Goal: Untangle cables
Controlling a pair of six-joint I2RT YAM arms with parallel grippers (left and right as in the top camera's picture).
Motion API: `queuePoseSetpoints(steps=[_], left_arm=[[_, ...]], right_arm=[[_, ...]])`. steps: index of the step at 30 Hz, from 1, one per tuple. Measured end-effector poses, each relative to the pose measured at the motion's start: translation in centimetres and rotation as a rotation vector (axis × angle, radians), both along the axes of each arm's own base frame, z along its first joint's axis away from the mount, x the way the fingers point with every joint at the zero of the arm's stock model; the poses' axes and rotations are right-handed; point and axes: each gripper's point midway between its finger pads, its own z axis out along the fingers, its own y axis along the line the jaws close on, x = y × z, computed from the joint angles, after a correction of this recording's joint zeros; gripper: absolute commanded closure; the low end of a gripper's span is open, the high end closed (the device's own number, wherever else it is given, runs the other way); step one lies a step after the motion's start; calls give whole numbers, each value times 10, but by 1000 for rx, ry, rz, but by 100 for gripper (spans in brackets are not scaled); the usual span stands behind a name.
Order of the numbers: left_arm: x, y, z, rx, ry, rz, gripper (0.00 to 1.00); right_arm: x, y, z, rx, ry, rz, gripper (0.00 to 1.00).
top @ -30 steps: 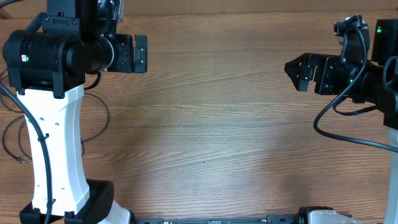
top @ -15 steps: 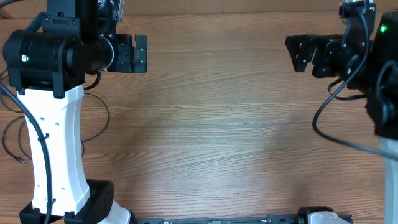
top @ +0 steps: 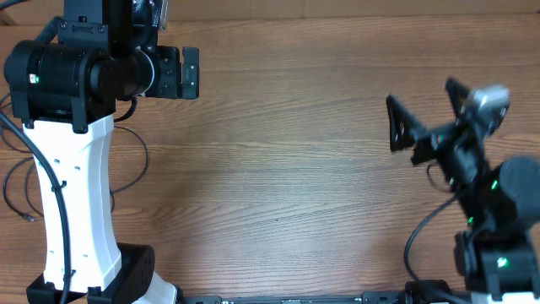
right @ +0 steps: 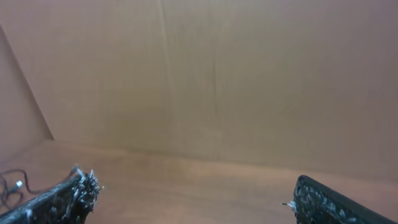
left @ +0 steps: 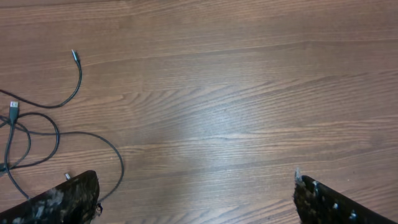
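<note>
The cables [left: 37, 127] are thin black cords lying loose and looped on the wooden table at the left of the left wrist view, with a silver-tipped plug [left: 74, 55] and a flat plug [left: 13, 106]. From overhead, strands [top: 18, 181] show at the far left, partly hidden behind the left arm. A bit of cable [right: 9, 184] shows at the right wrist view's lower left. My left gripper [left: 196, 190] [top: 191, 72] is open and empty, to the right of the cables. My right gripper [right: 193, 190] [top: 422, 105] is open and empty, raised and far from the cables.
The left arm's white column [top: 76, 203] stands over the cable area. A brown wall [right: 211, 74] rises behind the table. The right arm's base [top: 498, 253] is at the front right.
My right arm has swung from the far right edge toward the front and tilted its gripper up toward the wall. The left arm and the cables have not moved.
</note>
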Motion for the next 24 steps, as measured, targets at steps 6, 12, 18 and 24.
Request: queuePoseSetpoints(steps=[6, 12, 18, 24], left_arm=[[0, 0, 0, 0, 1, 0, 0], [0, 0, 0, 0, 0, 0, 1], [0, 0, 0, 0, 1, 0, 0], [0, 0, 0, 0, 0, 0, 1]], right_arm=[[-25, -8, -39, 6, -114, -39, 0], [-42, -9, -78, 11, -162, -46, 0], [-54, -10, -104, 16, -229, -46, 0], [-61, -7, -140, 19, -227, -36, 0]])
